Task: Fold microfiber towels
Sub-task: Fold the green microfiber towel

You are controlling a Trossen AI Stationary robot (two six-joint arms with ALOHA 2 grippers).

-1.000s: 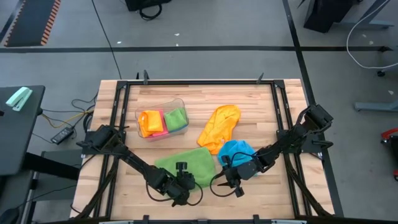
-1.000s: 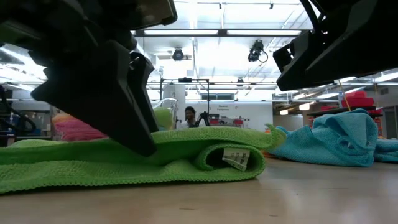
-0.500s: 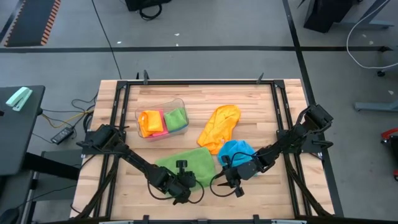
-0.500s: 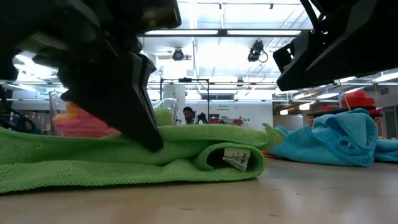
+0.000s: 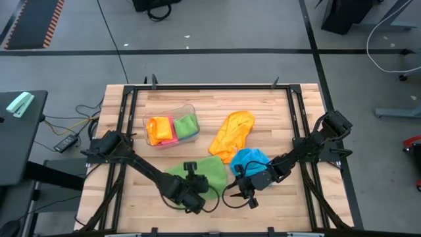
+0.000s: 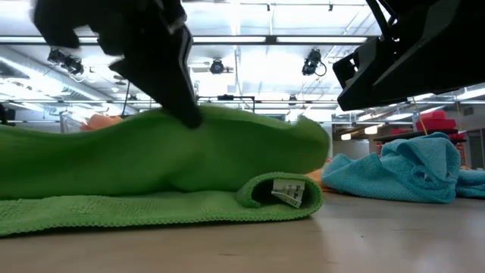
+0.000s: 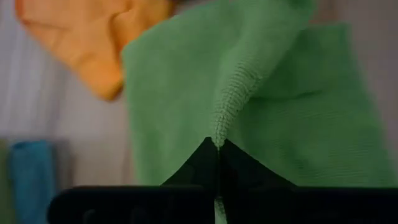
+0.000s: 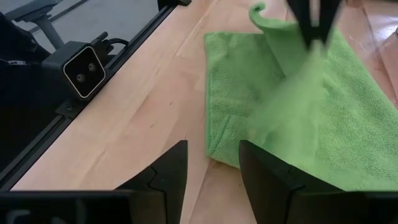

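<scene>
Left gripper (image 7: 217, 149), now clamped on the green microfiber towel's (image 5: 197, 172) near edge, has lifted it off the table's (image 5: 263, 105) front since earlier; right gripper (image 8: 212, 163) waits alongside, half-open.

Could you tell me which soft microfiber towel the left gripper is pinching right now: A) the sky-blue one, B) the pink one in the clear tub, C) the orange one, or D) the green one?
D: the left gripper is shut on an edge of the green microfiber towel, lifting it off the wooden table.
</scene>
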